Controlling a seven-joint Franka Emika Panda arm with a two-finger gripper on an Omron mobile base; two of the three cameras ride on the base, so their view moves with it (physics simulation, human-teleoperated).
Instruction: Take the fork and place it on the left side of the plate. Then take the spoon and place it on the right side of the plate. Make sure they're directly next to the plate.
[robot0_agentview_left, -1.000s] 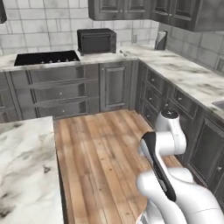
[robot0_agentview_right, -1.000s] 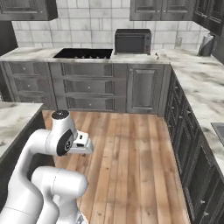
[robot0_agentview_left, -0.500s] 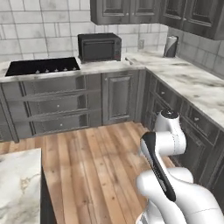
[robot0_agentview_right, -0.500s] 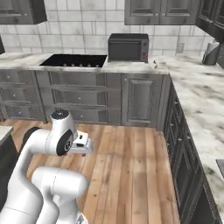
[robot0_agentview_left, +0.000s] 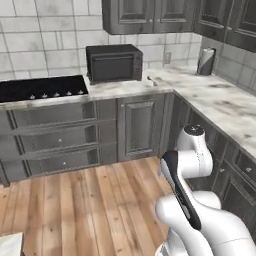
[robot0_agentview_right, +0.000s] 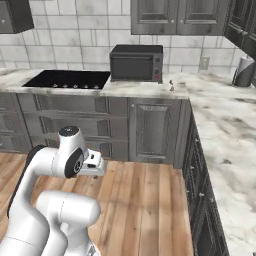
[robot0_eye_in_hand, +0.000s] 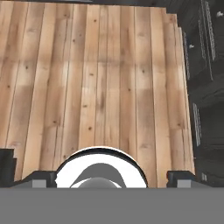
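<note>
Two finger tips (robot0_eye_in_hand: 43, 178) spread wide, wooden floor (robot0_eye_in_hand: 100, 78) below, cutlery direction unclear.

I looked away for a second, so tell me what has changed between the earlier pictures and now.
The base has driven and turned, so the whole scene shifted: the toaster oven and cooktop look nearer, and the marble island at lower left has nearly slid out of the left base view. No thing itself moved. The arm stays folded, its tool open and empty over the wood floor.

dark cabinets (robot0_agentview_left: 140, 125), marble counter (robot0_agentview_right: 220, 110), wood floor (robot0_eye_in_hand: 105, 74)
</note>
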